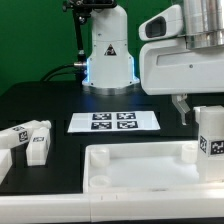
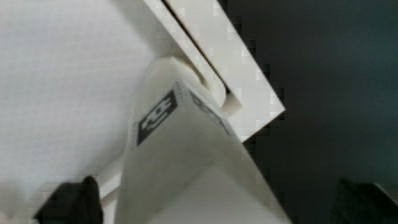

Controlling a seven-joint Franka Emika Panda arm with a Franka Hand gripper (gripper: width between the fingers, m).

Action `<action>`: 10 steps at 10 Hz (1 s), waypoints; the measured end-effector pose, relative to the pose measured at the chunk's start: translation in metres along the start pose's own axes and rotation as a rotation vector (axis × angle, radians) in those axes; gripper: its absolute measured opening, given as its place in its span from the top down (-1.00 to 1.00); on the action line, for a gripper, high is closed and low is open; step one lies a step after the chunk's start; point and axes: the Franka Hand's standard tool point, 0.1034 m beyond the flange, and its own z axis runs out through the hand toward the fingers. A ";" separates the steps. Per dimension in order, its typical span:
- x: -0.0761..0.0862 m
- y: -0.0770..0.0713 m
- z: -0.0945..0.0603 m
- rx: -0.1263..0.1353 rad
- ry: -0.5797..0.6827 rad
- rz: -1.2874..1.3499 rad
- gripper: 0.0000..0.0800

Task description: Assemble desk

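Note:
The white desk top (image 1: 140,168) lies flat at the front of the black table. One white leg (image 1: 210,138) with a tag stands upright at its corner on the exterior view's right. My gripper (image 1: 200,112) hangs over that leg, with one dark finger (image 1: 183,108) beside the leg's top and the other hidden. In the wrist view the leg (image 2: 187,150) sits between my two dark fingertips (image 2: 71,202), with a gap on each side, so the gripper (image 2: 217,205) is open. The desk top's flat face (image 2: 54,80) and its rim (image 2: 210,55) lie beyond it.
Loose white legs (image 1: 32,140) with tags lie on the table at the exterior view's left. The marker board (image 1: 115,122) lies in the middle, behind the desk top. The arm's base (image 1: 108,50) stands at the back.

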 end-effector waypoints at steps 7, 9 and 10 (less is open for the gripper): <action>-0.001 0.003 0.000 -0.055 -0.019 -0.526 -0.14; -0.001 0.003 0.000 -0.055 -0.017 -0.444 0.29; 0.001 0.003 0.000 -0.049 -0.002 -0.327 0.29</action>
